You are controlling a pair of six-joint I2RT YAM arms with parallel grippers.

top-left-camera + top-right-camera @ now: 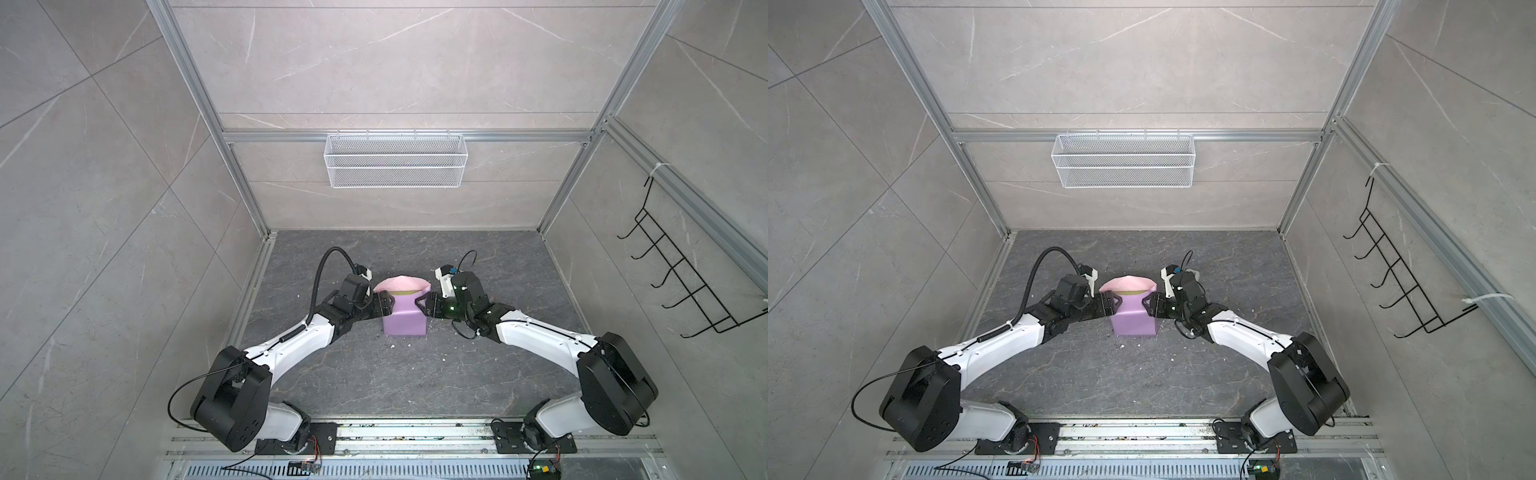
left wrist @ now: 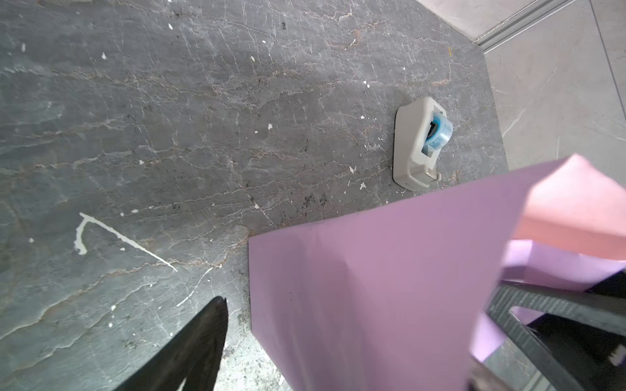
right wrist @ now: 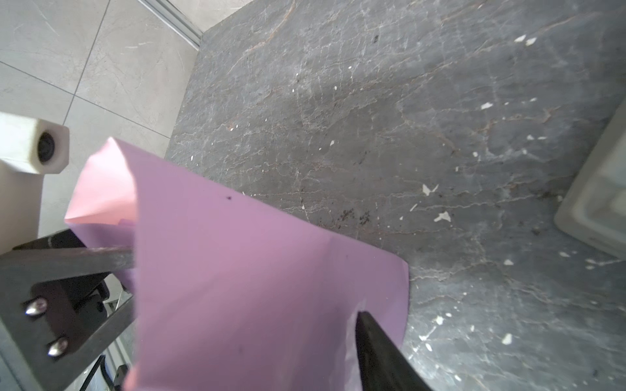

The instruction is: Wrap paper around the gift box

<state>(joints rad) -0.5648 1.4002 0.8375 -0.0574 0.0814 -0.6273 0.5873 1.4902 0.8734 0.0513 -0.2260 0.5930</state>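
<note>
The paper stands folded up around the gift box, lilac face outward and pink face showing at the back. Only a thin olive strip of the gift box shows at its top in both top views. My left gripper is at the package's left side. One of its fingers stands clear of the lilac sheet, and the other is hidden behind it. My right gripper is at the right side. One of its fingers dents the lilac paper, the other is hidden.
A grey tape dispenser with a blue roll lies on the dark stone floor beyond the package. White scraps dot the floor. A wire basket hangs on the back wall and a black hook rack on the right wall.
</note>
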